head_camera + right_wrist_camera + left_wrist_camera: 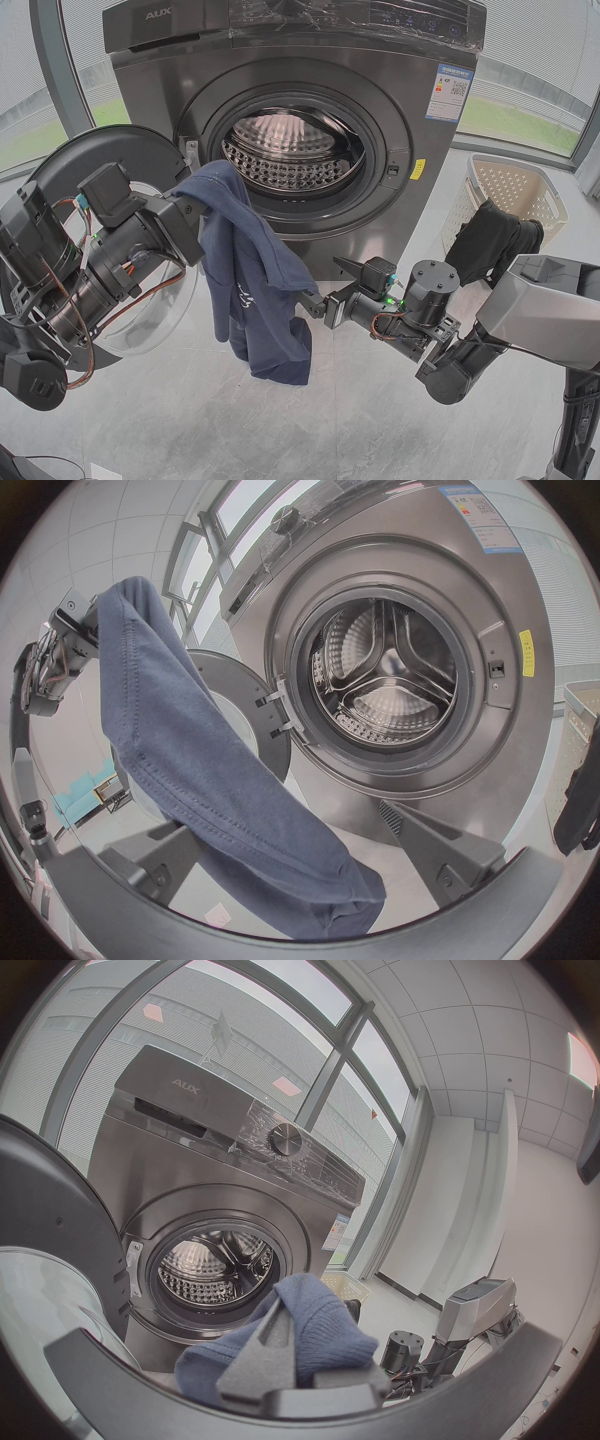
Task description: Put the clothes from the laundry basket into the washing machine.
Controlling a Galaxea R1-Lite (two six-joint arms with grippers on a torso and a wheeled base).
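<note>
Clothes-wise, I am holding a blue shirt [250, 275] up in the left pincer [195, 206], which is pressing together on the bunched top of the cloth. The rest of the shirt is hanging down freely in front of the washing machine [387, 100], its hem staying just above the floor [350, 425]. The right pincer [310, 304] is sitting lower, against the shirt's side. Its fingers are standing spread, with the cloth lying across one of them and nothing pinched between. Behind the shirt the drum [290, 150] is gaping open, and the round door [119, 150] is swinging wide to my left. Off to my right, the laundry basket [519, 181] is leaning by the machine, and a black garment [487, 240] is draping over its front rim.
</note>
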